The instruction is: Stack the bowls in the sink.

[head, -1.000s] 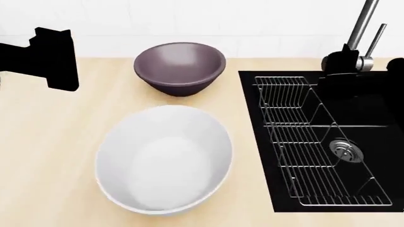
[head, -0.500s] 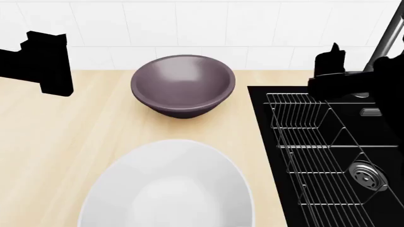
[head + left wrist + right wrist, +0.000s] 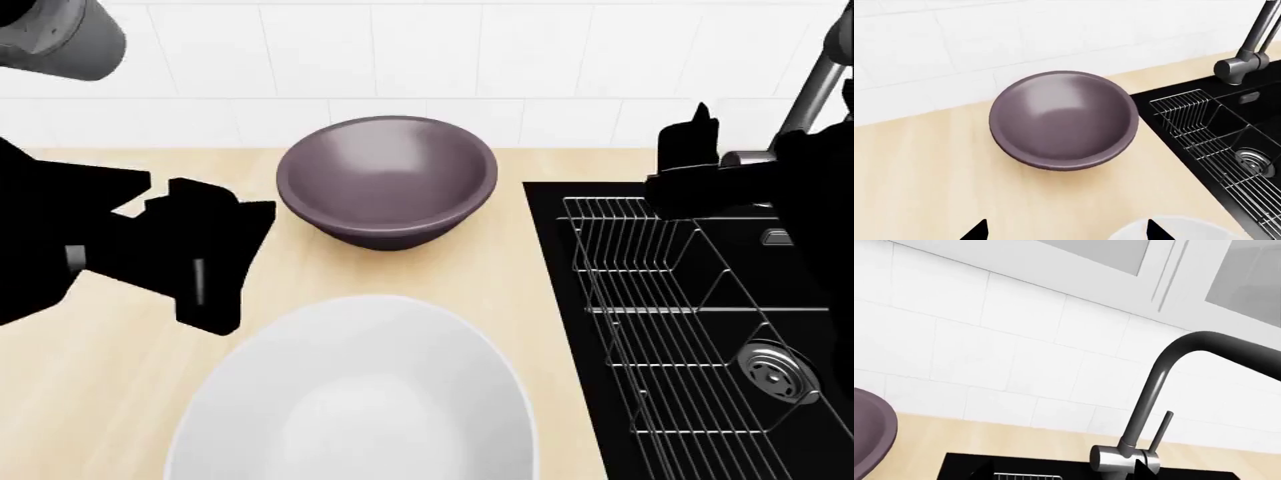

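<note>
**Mia:** Bowls first! What do they look like?

**Ben:** Two round, smooth bowls. The dark bowl [image 3: 384,180] is purple-grey and shiny inside. The white bowl [image 3: 354,395] is plain and glossy. Both stand the right way up on the pale wood worktop [image 3: 80,380], not in the sink [image 3: 814,300].

**Mia:** Where are they in the head view?

**Ben:** The dark one is in the upper middle, near the white tiled wall [image 3: 400,60]. The white one is in the lower middle, cut off by the bottom edge. The black sink is on the right side, with a wire rack [image 3: 667,330] and a round steel drain [image 3: 778,372] in it.

**Mia:** And the tools?

**Ben:** The left tool [image 3: 200,255] is a black shape at the middle left, just beside the dark bowl and above the white one's rim. It holds nothing. I cannot tell how wide it is open. The right tool [image 3: 694,165] is at the upper right, over the sink's back edge, well apart from both bowls. I cannot tell its opening either.

**Mia:** Does one view show more?

**Ben:** The right wrist view shows most of the curved faucet [image 3: 1167,390] and cupboard doors [image 3: 1227,275] above the tiles. The left wrist view looks down into the dark bowl [image 3: 1064,120].
</note>
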`<state>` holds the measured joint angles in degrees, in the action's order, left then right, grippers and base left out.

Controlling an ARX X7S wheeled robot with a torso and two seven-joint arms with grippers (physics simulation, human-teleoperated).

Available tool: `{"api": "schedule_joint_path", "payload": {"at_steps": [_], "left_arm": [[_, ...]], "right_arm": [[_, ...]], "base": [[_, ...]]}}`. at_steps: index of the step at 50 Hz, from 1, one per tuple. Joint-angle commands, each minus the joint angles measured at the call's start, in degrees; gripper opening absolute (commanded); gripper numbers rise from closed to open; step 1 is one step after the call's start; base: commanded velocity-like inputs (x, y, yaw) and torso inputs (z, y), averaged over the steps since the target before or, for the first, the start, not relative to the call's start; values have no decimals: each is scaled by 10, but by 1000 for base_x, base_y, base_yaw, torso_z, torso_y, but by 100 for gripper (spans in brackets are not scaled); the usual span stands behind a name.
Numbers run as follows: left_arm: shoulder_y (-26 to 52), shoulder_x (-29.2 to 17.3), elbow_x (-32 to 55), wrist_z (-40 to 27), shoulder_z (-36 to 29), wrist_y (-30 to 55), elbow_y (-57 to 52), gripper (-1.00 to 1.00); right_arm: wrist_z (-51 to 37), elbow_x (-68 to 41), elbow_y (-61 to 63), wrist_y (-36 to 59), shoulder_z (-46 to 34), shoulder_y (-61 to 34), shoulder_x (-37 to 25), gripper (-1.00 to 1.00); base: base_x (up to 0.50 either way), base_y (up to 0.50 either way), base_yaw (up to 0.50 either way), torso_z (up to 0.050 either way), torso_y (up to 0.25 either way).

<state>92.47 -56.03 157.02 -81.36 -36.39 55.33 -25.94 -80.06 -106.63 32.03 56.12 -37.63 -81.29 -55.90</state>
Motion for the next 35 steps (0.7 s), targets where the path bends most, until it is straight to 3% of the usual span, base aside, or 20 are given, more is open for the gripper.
{"api": "schedule_joint_path", "payload": {"at_steps": [1,35], "left_arm": [[-17,-3,67,-7,-51,-29,-19,100],[-128,-30,10,46,-106,4,-27,100]], "right_arm": [[3,6,3,-5,-3,11,-6,100],[23,31,5,-14,-11,28,-7,100]], "base": [[0,0,0,0,0],[0,0,0,0,0]]}}
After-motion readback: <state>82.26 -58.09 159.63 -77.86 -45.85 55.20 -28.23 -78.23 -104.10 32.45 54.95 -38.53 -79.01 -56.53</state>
